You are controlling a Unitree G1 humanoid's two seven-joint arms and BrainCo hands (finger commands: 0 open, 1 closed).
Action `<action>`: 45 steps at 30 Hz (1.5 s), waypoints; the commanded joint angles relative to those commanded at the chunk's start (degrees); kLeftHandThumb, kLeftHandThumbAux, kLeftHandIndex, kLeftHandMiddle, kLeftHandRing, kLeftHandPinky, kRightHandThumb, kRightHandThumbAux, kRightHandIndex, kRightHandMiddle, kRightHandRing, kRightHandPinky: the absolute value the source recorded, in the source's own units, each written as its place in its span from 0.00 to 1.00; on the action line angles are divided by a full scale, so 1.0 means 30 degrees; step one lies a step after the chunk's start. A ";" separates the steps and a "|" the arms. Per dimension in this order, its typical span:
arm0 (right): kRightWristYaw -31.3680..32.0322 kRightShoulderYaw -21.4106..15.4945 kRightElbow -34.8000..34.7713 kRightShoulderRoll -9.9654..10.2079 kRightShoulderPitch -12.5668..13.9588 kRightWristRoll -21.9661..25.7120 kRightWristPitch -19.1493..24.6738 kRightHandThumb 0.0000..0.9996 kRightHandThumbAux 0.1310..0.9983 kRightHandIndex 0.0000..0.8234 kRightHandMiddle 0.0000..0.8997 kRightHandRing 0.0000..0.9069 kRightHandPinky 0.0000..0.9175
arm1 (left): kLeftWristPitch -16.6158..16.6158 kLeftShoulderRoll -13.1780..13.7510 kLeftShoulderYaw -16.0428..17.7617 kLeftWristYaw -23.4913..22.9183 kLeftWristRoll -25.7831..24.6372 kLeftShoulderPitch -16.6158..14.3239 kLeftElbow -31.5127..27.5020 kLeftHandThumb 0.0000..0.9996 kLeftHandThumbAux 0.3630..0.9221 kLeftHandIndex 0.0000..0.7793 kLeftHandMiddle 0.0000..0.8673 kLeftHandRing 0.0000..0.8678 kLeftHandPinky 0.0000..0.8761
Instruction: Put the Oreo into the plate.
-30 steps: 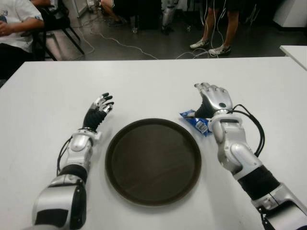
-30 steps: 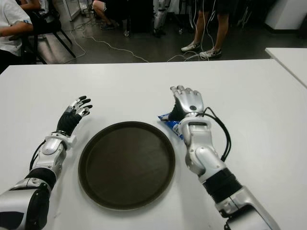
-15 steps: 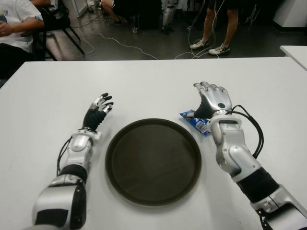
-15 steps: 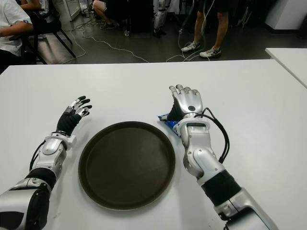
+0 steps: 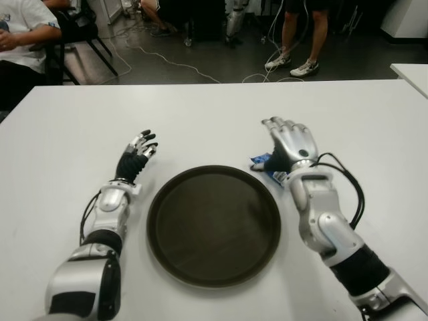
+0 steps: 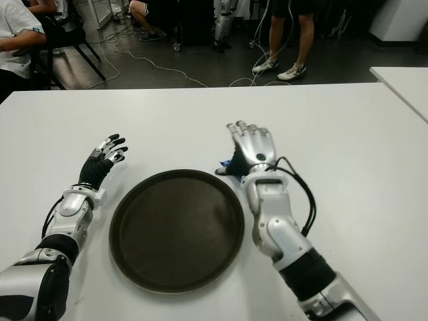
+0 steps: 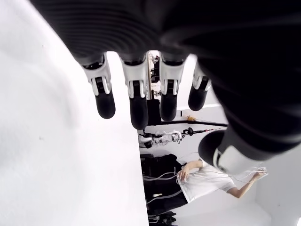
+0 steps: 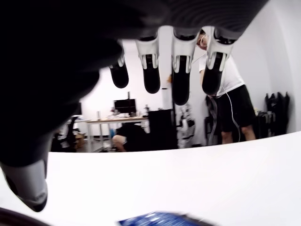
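Both arms are clad in glossy silver-grey shells broken by black ribbed sections at the joints, the right forearm carrying a loop of black cable beside the wrist. The left robot hand [image 5: 138, 152] has a black back and silver finger segments ending in black tips. The right robot hand [image 5: 291, 142] shows a smooth silver back with a small dark round mark, and its fingers [image 8: 180, 66] are silver links tipped with black rounded pads.

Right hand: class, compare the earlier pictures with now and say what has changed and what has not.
The right hand has shifted left, toward the plate, covering more of the Oreo pack. Its fingers are open and nothing is grasped. The pack lies on the table beside the plate as before; the left hand, left of the plate, has not moved.
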 joint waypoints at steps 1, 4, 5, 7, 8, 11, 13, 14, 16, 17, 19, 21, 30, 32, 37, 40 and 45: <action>0.0006 0.0054 0.0087 0.0085 -0.0010 -0.0103 0.0055 0.00 0.61 0.11 0.14 0.16 0.18 | 0.0015 0.0022 0.0007 -0.0020 -0.0006 -0.0010 0.0013 0.16 0.41 0.10 0.17 0.15 0.14; 0.0031 0.0157 0.0371 0.0254 -0.0065 -0.0391 0.0189 0.00 0.62 0.11 0.15 0.17 0.18 | 0.0029 0.0059 0.0016 -0.0068 -0.0013 -0.0035 0.0040 0.17 0.40 0.11 0.17 0.15 0.14; 0.0051 0.0176 0.0488 0.0275 -0.0091 -0.0510 0.0236 0.00 0.62 0.11 0.15 0.17 0.19 | 0.0023 0.0061 0.0016 -0.0092 -0.0016 -0.0046 0.0045 0.17 0.40 0.11 0.18 0.16 0.14; 0.0060 0.0160 0.0724 0.0265 -0.0134 -0.0708 0.0299 0.00 0.62 0.12 0.15 0.17 0.19 | -0.0020 0.0062 0.0024 -0.0172 -0.0043 -0.0040 0.0026 0.18 0.40 0.11 0.18 0.16 0.15; 0.0055 0.0134 0.0838 0.0243 -0.0154 -0.0784 0.0316 0.00 0.62 0.12 0.16 0.17 0.19 | -0.0045 0.0059 0.0028 -0.0214 -0.0058 -0.0031 0.0011 0.18 0.40 0.11 0.18 0.17 0.16; 0.0040 0.0106 0.0966 0.0259 -0.0173 -0.0942 0.0384 0.00 0.62 0.12 0.16 0.18 0.19 | -0.0091 0.0056 0.0043 -0.0270 -0.0088 0.0003 -0.0036 0.18 0.41 0.12 0.19 0.17 0.17; -0.0015 0.0092 0.1083 0.0277 -0.0203 -0.1029 0.0452 0.00 0.62 0.12 0.16 0.18 0.20 | -0.0110 0.0050 0.0056 -0.0271 -0.0098 0.0029 -0.0067 0.18 0.39 0.11 0.18 0.18 0.17; -0.0038 0.0077 0.1133 0.0278 -0.0209 -0.1058 0.0464 0.00 0.63 0.12 0.16 0.18 0.20 | -0.0116 0.0049 0.0059 -0.0265 -0.0097 0.0039 -0.0077 0.17 0.39 0.11 0.18 0.17 0.17; -0.0139 0.0005 0.1409 0.0301 -0.0287 -0.1037 0.0462 0.00 0.63 0.13 0.17 0.19 0.20 | -0.0127 0.0050 0.0037 -0.0171 -0.0054 0.0056 -0.0100 0.17 0.40 0.11 0.18 0.17 0.16; -0.0157 -0.0018 0.1498 0.0324 -0.0317 -0.1038 0.0478 0.00 0.64 0.13 0.17 0.19 0.20 | -0.0131 0.0052 0.0025 -0.0137 -0.0036 0.0060 -0.0109 0.17 0.41 0.11 0.18 0.17 0.16; -0.0163 -0.0066 0.1629 0.0406 -0.0373 -0.1046 0.0565 0.00 0.64 0.12 0.17 0.19 0.20 | -0.0115 0.0060 0.0013 -0.0150 -0.0029 0.0067 -0.0119 0.17 0.42 0.10 0.17 0.16 0.15; -0.0267 -0.0134 0.1884 0.0467 -0.0472 -0.0968 0.0587 0.00 0.64 0.12 0.17 0.19 0.21 | -0.0077 0.0072 0.0017 -0.0210 -0.0048 0.0071 -0.0130 0.18 0.42 0.10 0.16 0.15 0.14; -0.0548 -0.0362 0.2666 0.0694 -0.0711 -0.0669 0.0580 0.00 0.64 0.12 0.18 0.21 0.24 | 0.0006 0.0160 -0.0003 -0.0261 -0.0025 0.0084 -0.0114 0.17 0.40 0.09 0.15 0.14 0.14; -0.0627 -0.0434 0.2790 0.0768 -0.0725 -0.0605 0.0546 0.00 0.64 0.13 0.19 0.21 0.23 | -0.0002 0.0164 -0.0010 -0.0216 -0.0007 0.0086 -0.0106 0.17 0.40 0.09 0.15 0.14 0.14; -0.0761 -0.0530 0.3334 0.0881 -0.0877 -0.0498 0.0403 0.00 0.63 0.14 0.20 0.21 0.23 | -0.0086 0.0185 -0.0015 -0.0154 0.0012 0.0104 -0.0130 0.17 0.39 0.10 0.17 0.16 0.15; -0.0853 -0.0550 0.3660 0.0910 -0.0984 -0.0460 0.0350 0.00 0.63 0.14 0.20 0.21 0.23 | -0.0144 0.0192 -0.0002 -0.0178 -0.0005 0.0133 -0.0147 0.16 0.38 0.10 0.17 0.16 0.15; -0.1146 -0.0633 0.4425 0.1031 -0.1270 -0.0293 0.0341 0.00 0.62 0.16 0.20 0.21 0.23 | -0.0115 0.0200 0.0052 -0.0258 -0.0081 0.0160 -0.0119 0.17 0.39 0.10 0.17 0.15 0.14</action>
